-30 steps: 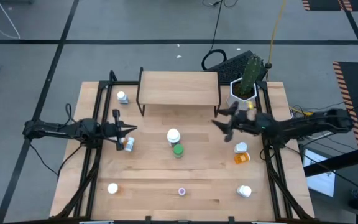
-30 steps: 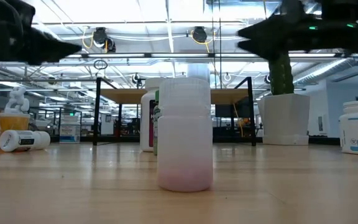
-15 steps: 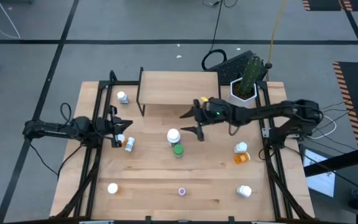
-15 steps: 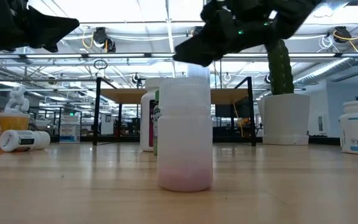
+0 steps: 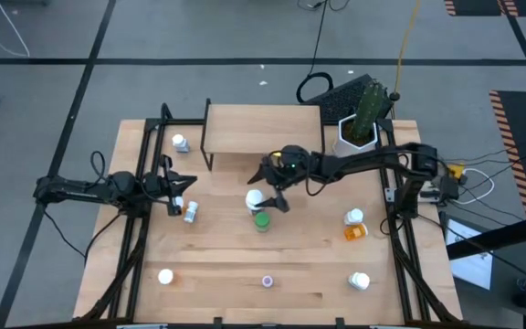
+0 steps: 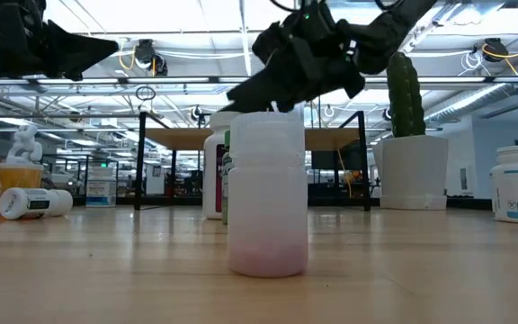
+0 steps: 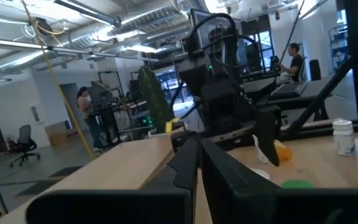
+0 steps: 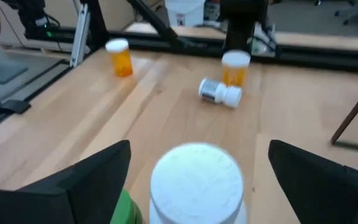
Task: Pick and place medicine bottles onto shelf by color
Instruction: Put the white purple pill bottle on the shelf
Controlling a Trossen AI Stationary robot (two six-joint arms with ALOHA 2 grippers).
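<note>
The right gripper point(image 5: 268, 189) is hanging over the middle of the table point(image 5: 217, 247) with its two fingers point(image 8: 86, 180) spread wide, and a white-capped bottle point(image 5: 255, 198) is standing between them without either finger touching it, so nothing is being gripped. In the right wrist view the round white cap point(image 8: 196, 176) is sitting centred in the gap, one dark finger well off to each side. This bottle is standing upright, its long axis vertical and its cap facing up. Touching it on the near side, a green-capped bottle point(image 5: 261, 220) is also standing upright. Both bottles are sitting just in front of the shelf point(image 5: 263, 128), whose light wood top is lying at the far middle of the table, beside the cactus planter point(image 5: 358, 130) on the right. The left gripper point(image 5: 179, 189) is waiting over the left side of the table with its fingers point(image 7: 185, 168) pressed together on nothing. Just near it, a white bottle point(image 5: 190, 211) is lying on its side, with a small white-capped bottle point(image 5: 180, 143) standing at the far left corner. More bottles are resting to the right, an orange one point(image 5: 355, 232) on its side, and others point(image 5: 267, 281) along the near edge.
</note>
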